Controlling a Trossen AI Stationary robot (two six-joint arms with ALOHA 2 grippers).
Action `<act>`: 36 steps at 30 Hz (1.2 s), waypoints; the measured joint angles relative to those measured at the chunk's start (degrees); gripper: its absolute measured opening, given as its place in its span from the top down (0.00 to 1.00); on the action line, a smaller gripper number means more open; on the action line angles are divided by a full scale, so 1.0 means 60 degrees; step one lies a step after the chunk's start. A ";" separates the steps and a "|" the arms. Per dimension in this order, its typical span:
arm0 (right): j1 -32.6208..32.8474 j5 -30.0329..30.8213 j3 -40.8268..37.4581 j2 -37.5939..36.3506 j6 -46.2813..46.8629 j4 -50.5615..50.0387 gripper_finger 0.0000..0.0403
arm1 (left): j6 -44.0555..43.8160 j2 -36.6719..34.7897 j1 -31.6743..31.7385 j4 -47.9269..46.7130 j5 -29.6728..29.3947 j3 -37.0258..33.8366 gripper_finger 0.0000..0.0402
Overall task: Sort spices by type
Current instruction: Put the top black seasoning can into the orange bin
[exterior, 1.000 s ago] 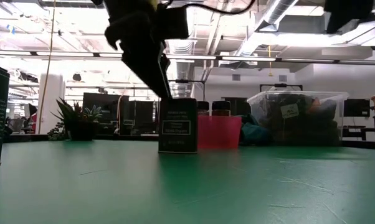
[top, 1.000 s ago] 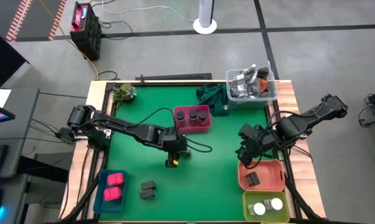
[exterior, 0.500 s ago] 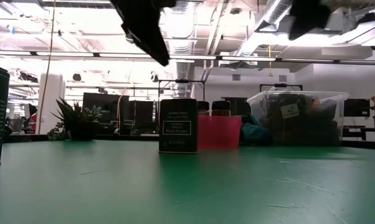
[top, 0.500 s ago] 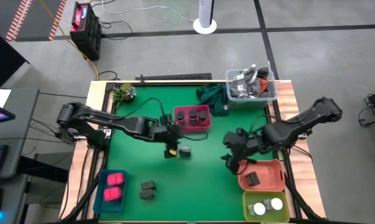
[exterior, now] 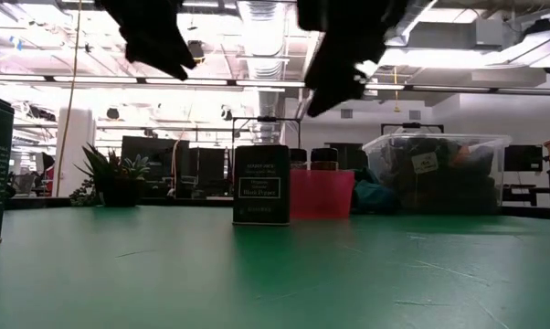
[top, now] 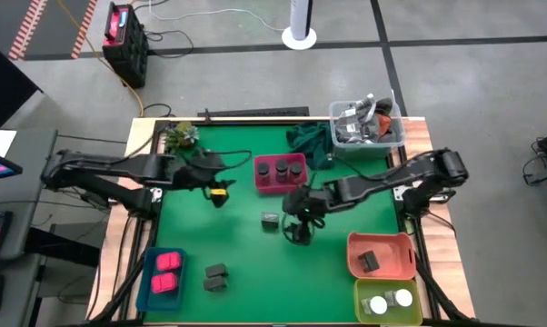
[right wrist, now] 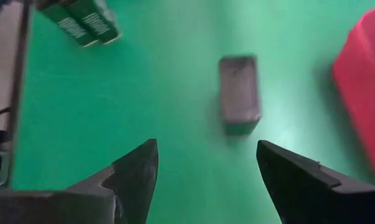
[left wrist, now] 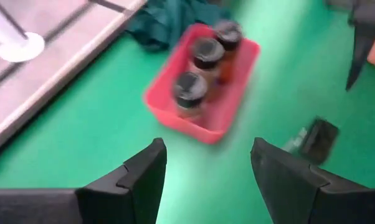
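A dark grey box [top: 271,220] stands upright alone near the centre of the green table [top: 246,263], free of both arms. The right gripper [top: 298,234] hangs above the mat just beside the box, at about four o'clock from it, its fingers [right wrist: 130,180] spread wide with nothing between them; its wrist camera looks down on the box's lid [right wrist: 239,93]. The left gripper [top: 220,193] hovers above the mat at about ten o'clock from the box, its fingers [left wrist: 144,177] also parted and empty.

Straight beyond the box, at twelve o'clock from it, a pink tray [top: 281,184] holds three dark brown round jars [top: 280,170], which the left wrist view also shows [left wrist: 189,93] side by side. In the low view the box [exterior: 260,185] shows a pale label on its front, with the pink tray [exterior: 322,193] behind it.

At the table's seven o'clock corner a blue tray [top: 147,283] carries two pink flat packets [top: 167,272], and two more dark grey boxes [top: 216,277] lie just beside it. At five o'clock an orange tray [top: 382,243] holds another grey box [top: 368,262], and a green tray [top: 419,304] next to it holds two white-capped round jars [top: 389,302]. A clear plastic tub [top: 368,122] sits at the one o'clock corner, a dark green cloth [top: 310,141] beside it, and a small plant [top: 180,136] at eleven o'clock.
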 joint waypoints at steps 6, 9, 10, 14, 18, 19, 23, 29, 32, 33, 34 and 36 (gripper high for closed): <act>-0.0351 -0.0014 0.1646 0.1297 -0.1633 -0.0194 0.26 | -0.0665 -0.0874 0.0113 -0.0630 -0.0847 -0.0067 0.45; -0.0473 -0.0033 0.2487 0.2019 -0.1990 -0.0643 0.26 | -0.0861 -0.1153 0.0153 -0.0822 -0.0851 -0.0067 0.45; -0.0539 -0.0065 0.2756 0.2220 -0.2001 -0.0755 0.26 | -0.0917 -0.1266 0.0157 -0.0906 -0.0854 -0.0067 0.45; -0.0725 -0.0083 0.3547 0.2929 -0.2290 -0.1460 0.26 | -0.1146 -0.1593 0.0157 -0.1403 -0.0858 -0.0067 0.45; -0.0705 -0.0111 0.3845 0.3352 -0.2377 -0.2035 0.26 | -0.1332 -0.1829 0.0153 -0.2009 -0.0854 -0.0067 0.45; -0.0695 -0.0114 0.3859 0.3383 -0.2364 -0.2148 0.26 | -0.1371 -0.1860 0.0153 -0.2120 -0.0851 -0.0067 0.45; -0.0645 -0.0313 0.3859 0.3483 -0.2337 -0.2517 0.26 | -0.1442 -0.2060 0.0153 -0.2323 -0.0847 -0.0067 0.45; -0.0711 -0.0326 0.3594 0.3488 -0.2388 -0.2217 0.28 | -0.1076 -0.2078 0.0153 -0.2303 -0.0858 -0.0067 0.45; -0.0791 -0.0327 0.3389 0.3491 -0.2396 -0.2049 0.30 | -0.0955 -0.2071 0.0153 -0.2290 -0.0868 -0.0067 0.45; -0.0794 -0.0314 0.3361 0.3491 -0.2423 -0.2044 0.31 | -0.0943 -0.2068 0.0153 -0.2293 -0.0891 -0.0067 0.45; -0.0805 -0.0302 0.3360 0.3491 -0.2479 -0.2060 0.32 | -0.0940 -0.2068 0.0153 -0.2290 -0.0945 -0.0067 0.45; -0.0803 -0.0286 0.3355 0.3491 -0.2679 -0.2059 0.34 | -0.0906 -0.2068 0.0153 -0.2289 -0.1058 -0.0067 0.45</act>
